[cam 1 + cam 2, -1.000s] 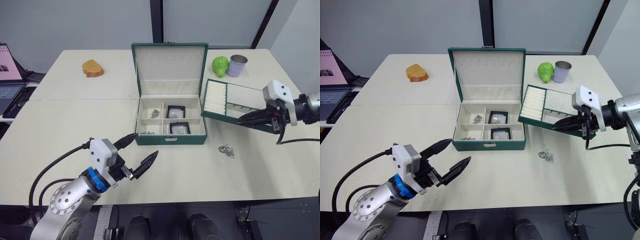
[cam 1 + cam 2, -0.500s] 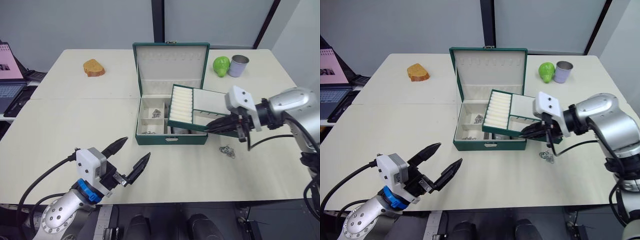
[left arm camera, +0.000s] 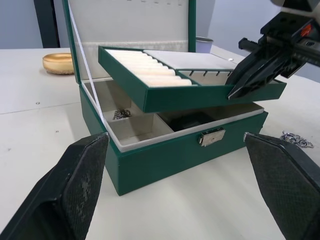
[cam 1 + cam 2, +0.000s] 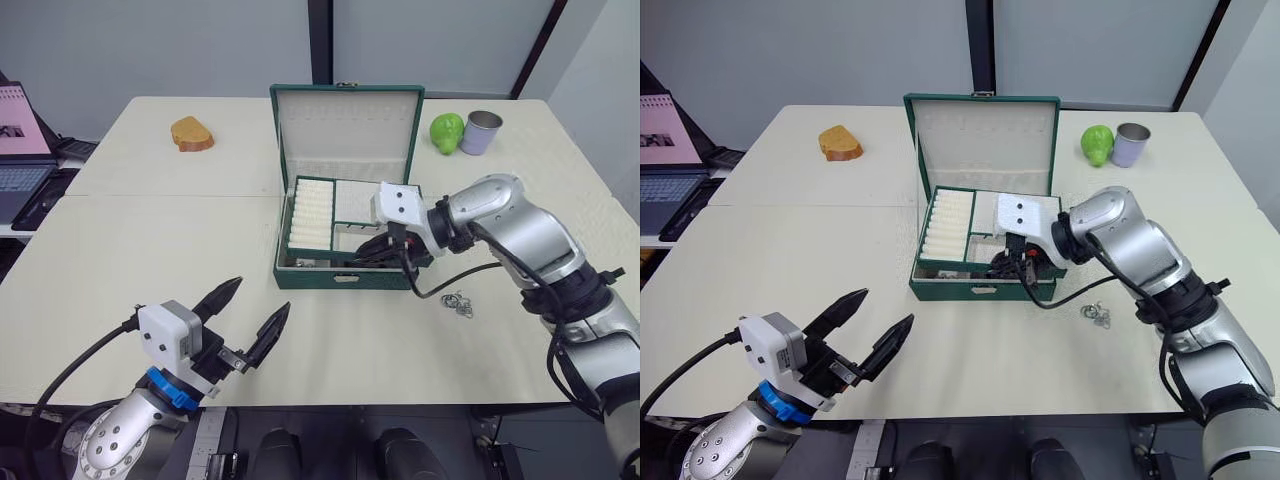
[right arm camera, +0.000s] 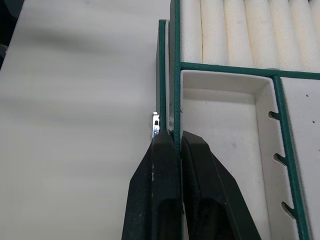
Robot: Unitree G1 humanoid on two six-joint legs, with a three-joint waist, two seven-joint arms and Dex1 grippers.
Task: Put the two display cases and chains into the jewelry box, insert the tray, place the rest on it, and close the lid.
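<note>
tray carried over jewelry box

Bright, even, diffuse light falls from overhead across the pale table, which shows no harsh glare. Shadows are soft and short: a faint one lies beneath the left gripper, and a dim band sits just under the front of the jewelry box. The head views are sharp throughout, with mild wide-angle bowing of the table's edges. In the left wrist view the fingertips closest to the lens are large, dark and soft, while the box beyond them stays crisp. In the right wrist view the tray is in focus, lit flatly, and the table beside the right gripper shows blurred grey bands.
</note>
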